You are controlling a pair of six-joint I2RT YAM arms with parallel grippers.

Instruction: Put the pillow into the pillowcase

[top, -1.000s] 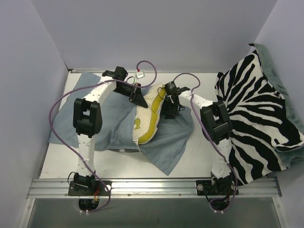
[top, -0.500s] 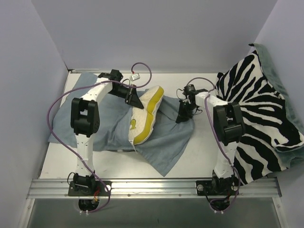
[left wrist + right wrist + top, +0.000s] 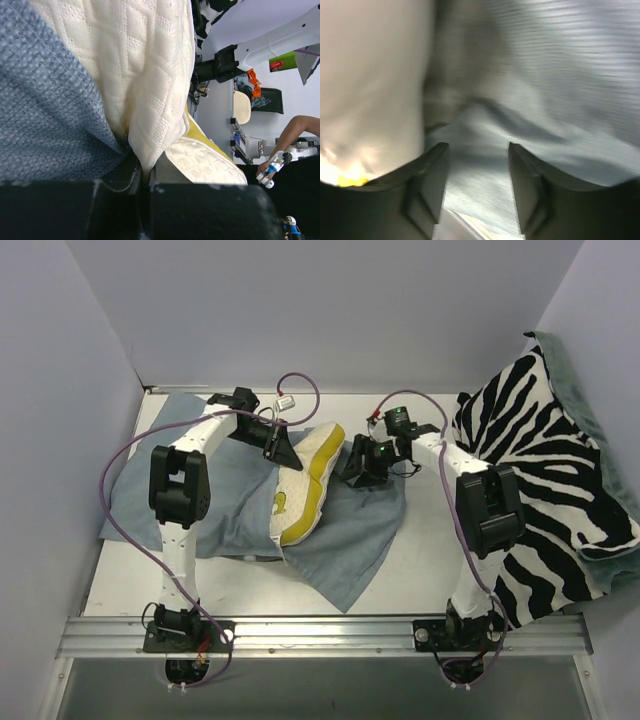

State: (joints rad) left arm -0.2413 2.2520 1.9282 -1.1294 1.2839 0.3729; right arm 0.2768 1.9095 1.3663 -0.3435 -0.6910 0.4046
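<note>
Left wrist view:
- **Left gripper**: jaws closed on a thin fold of the rectangular cream-white, dimpled-knit pillow with a yellow edge band.
- **Pillowcase**: limp blue-grey fabric, bunched against that fold.
- **Right gripper**: jaws partly apart above pillowcase cloth just right of the pillow. Nothing is visibly clamped, though this view is blurred.
- **Pillow position:** mid-table, tilted on edge, lying on the case. Whether its left edge is inside the case cannot be told.

Risks:
- The slim pinch may slip off the knit.
- The right jaws may catch both cloth layers and close the case mouth.

Surroundings:
- **Zebra-striped cloth**: black and white, at the right, well apart from the pillow.
- **Purple cable**: loops at the far side and could snag.
- **White table**.
</note>
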